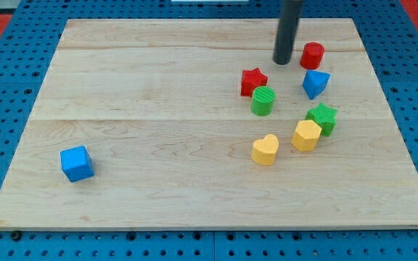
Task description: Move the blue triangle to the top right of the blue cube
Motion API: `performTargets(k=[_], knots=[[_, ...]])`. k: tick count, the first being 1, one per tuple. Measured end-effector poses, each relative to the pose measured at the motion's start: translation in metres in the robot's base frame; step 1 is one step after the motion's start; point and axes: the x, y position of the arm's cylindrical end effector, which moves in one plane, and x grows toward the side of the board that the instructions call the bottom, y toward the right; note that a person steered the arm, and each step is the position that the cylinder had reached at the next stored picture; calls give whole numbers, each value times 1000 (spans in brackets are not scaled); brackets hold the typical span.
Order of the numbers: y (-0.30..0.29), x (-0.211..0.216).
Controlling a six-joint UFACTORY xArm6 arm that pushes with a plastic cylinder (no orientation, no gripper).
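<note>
The rod runs off the view's top; its tool, a plain tip (282, 62) without jaws, sits up-left of the blue triangle (315, 84), seemingly apart. The blue cube (76, 163) lies far down-left on the wooden counter (158, 87).

Straight dark rod, upright, near the view's top

The rod comes down from the view's top edge, standing almost vertical, dark and cylindrical along its whole visible length; my tip (282, 62) is its rounded lower end, down at the table surface.
</note>
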Motion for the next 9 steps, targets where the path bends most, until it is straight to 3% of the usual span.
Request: performTargets(k=[2, 3, 5, 7, 8, 9], knots=[[102, 62], [97, 98], [13, 48], [-14, -3], [-7, 35], [-2, 35]])
